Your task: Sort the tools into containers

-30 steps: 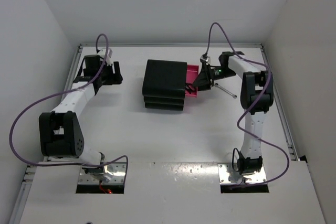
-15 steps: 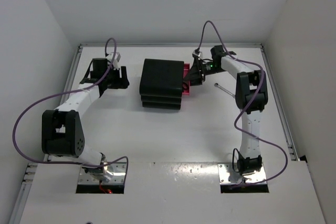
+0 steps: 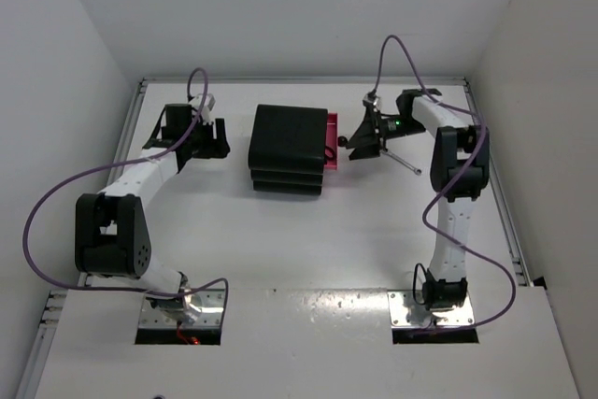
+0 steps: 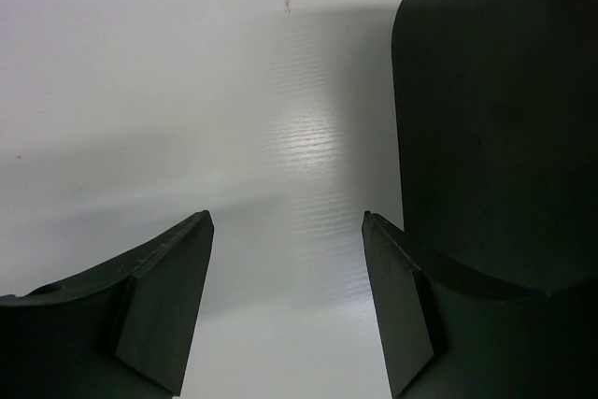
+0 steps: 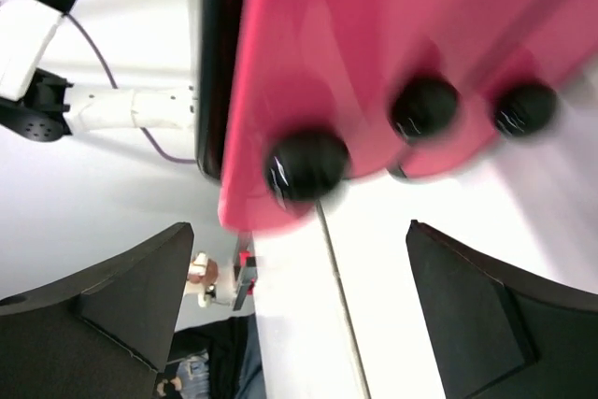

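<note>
Roughly central on the counter (image 3: 234, 231), far side: black drawer unit (image 3: 288, 142), pink fronts (image 5: 374, 25) facing right. Spread wide and empty, right fingers (image 5: 121, 301) sit just short of the nearest knob (image 5: 307, 163); left fingers (image 4: 163, 296), likewise spread and empty, sit beside the unit's back. Slim wrench (image 3: 403, 162) lies flat on the counter near the right fingers. Knob likely hard, smooth, small; pinch it squarely. Unit seems light, may slide when pulled.

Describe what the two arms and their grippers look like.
Both arms have white links and black joints, each trailed by a looping purple cable. The left gripper and right gripper have broad black wedge-shaped fingers. A green light glows at the right wrist.
</note>
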